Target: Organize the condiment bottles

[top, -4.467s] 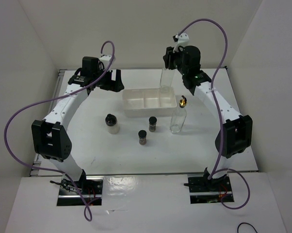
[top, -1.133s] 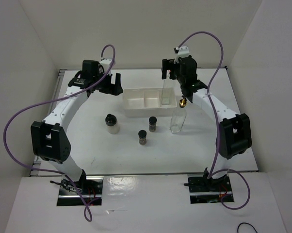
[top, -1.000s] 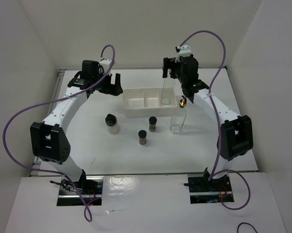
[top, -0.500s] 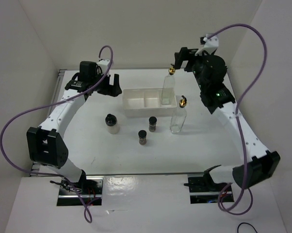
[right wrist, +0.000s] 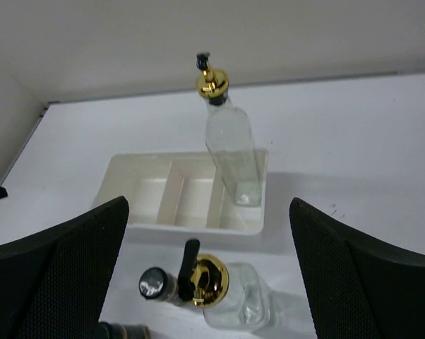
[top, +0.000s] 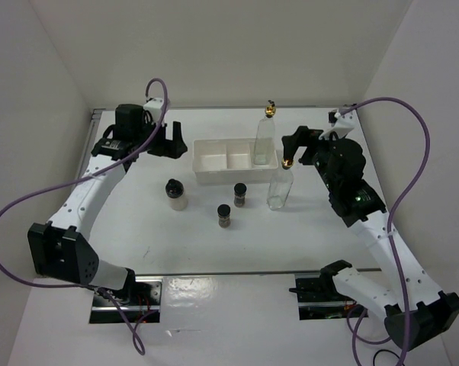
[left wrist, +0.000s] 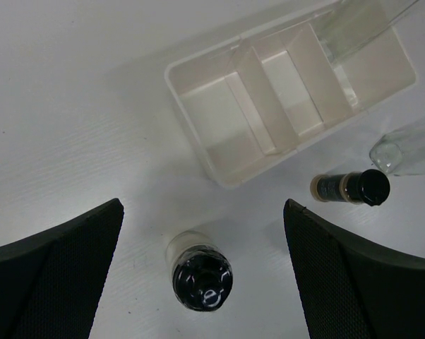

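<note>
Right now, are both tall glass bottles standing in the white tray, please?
No, one glass bottle stands in the right end of the tray; the second glass bottle stands on the table outside it.

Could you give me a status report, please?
Left gripper, right gripper open, empty. One tall bottle upright in tray's right compartment. Second tall bottle, whitish jar, two dark jars on table. Nothing blocking.

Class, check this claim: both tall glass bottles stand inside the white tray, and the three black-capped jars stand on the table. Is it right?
No. Only one tall bottle stands in the tray; the second tall bottle stands on the table beside it, as the top external view shows. The three jars are on the table.
</note>
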Motion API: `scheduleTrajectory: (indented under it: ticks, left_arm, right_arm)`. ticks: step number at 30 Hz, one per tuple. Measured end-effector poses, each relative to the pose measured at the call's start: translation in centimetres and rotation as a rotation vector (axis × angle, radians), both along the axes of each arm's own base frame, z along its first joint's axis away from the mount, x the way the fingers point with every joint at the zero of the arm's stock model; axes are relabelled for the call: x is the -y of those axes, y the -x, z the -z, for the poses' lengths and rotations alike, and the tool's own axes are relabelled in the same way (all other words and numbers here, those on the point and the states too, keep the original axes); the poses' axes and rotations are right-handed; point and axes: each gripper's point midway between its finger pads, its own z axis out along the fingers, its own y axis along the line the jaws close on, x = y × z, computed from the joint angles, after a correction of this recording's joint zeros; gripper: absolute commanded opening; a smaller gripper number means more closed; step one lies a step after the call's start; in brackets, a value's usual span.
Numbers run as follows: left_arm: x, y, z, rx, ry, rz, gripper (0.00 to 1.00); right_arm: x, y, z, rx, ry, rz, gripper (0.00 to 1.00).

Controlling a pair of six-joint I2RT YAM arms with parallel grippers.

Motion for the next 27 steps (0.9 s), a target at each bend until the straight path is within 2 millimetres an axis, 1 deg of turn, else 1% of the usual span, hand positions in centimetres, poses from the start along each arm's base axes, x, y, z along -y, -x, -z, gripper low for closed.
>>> scheduleTrajectory:
  ticks: [3, 7, 9, 15, 21, 27]
  left_arm:
    - [-0.1, 1.0, -0.7, 0.016, 0.015, -0.007, 1.0]
    - [-0.2, 1.9, -1.5, 0.04, 0.024, -0.009, 1.0]
    - [-0.3, 2.2, -1.8, 0.049, 0.026, -0.009, 1.0]
    - [-0.4, 2.7, -1.6, 0.052, 0.027, -0.009, 1.0]
    - [-0.5, 3.5, -1.1, 0.045, 0.027, -0.01, 1.0]
    - [-0.5, 3.6, -1.3, 0.05, 0.031, -0.012, 1.0]
  right_arm:
    - [0.0, 1.2, 2.4, -0.055, -0.027, -0.011, 0.99]
    - [-0.3, 2.1, 4.2, -0.1, -0.046, -0.023, 0.99]
    - [-0.6, 2.6, 4.4, -0.105, -0.049, -0.037, 0.99]
    - [-1.3, 3.4, 4.7, -0.105, -0.047, -0.077, 0.99]
    - [-1.4, 3.7, 7.0, -0.152, -0.007, -0.083, 0.99]
    - [-1.4, 3.3, 7.8, -0.168, 0.023, -0.079, 0.99]
